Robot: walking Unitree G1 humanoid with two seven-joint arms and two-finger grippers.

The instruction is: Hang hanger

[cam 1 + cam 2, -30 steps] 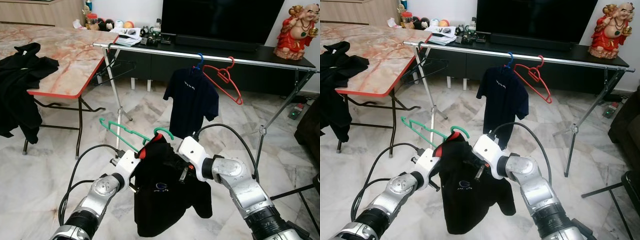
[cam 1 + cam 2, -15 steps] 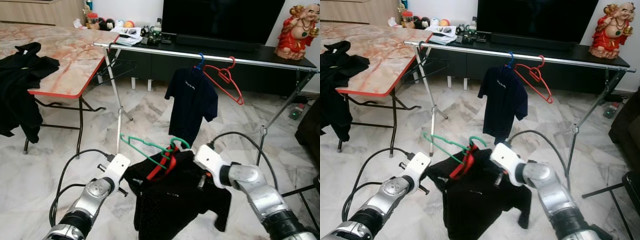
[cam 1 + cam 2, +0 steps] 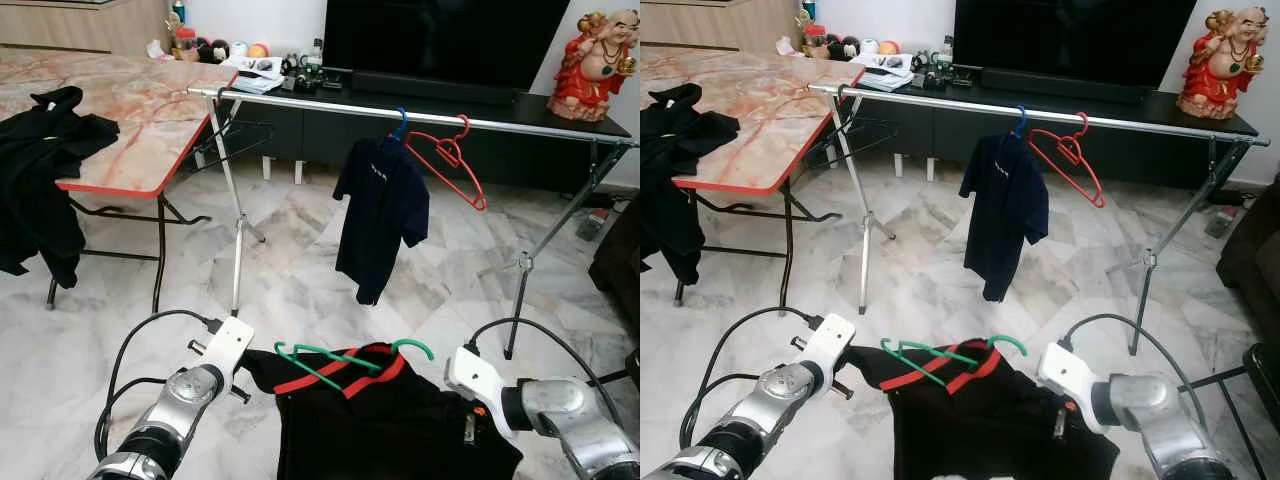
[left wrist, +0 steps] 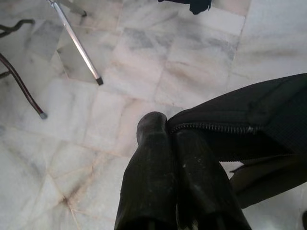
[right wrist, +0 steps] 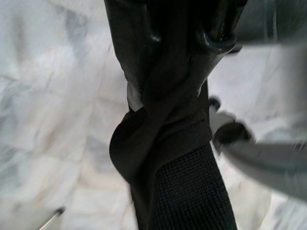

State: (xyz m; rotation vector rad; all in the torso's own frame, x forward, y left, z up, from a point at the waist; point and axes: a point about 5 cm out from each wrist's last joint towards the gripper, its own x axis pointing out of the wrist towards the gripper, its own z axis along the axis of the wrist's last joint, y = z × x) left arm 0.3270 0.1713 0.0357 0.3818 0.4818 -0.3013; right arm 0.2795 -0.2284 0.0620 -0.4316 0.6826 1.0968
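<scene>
Black shirt (image 3: 385, 430) with red collar stretched low between both grippers, in front of the rail (image 3: 420, 112) and well below it. Green hanger (image 3: 345, 357) threaded through the collar, hook toward the right gripper, lying nearly level across the shirt's top edge.

Left gripper (image 4: 169, 132): fingers (image 4: 148, 167) pressed together, clamped on the shirt's hem at the zip-like stitched edge. Right gripper (image 5: 182, 38): fingers closed on a bunched fold of the same shirt, fabric twisted just beyond the tips.

On the rail: navy shirt (image 3: 382, 215) hanging from a blue hanger (image 3: 399, 122) near mid-span; small pale print on its chest, too small to read. Red hanger (image 3: 448, 158) hooked just beside it, bare and tilted. Black wire hanger (image 3: 232, 135) hooked at the rail's left end.

Left of the rail: folding table (image 3: 140, 150) with marbled top and red edge, black garment (image 3: 45, 175) draped over its near corner. Behind the rail: dark TV (image 3: 440, 40) on a low cabinet, with books and small items at the cabinet's left end. Red and gold figurine (image 3: 590, 60) on the cabinet past the rail's right end.

Marble-tiled floor (image 3: 290, 270) beneath. No brand or legible writing made out on shirt or hangers.
</scene>
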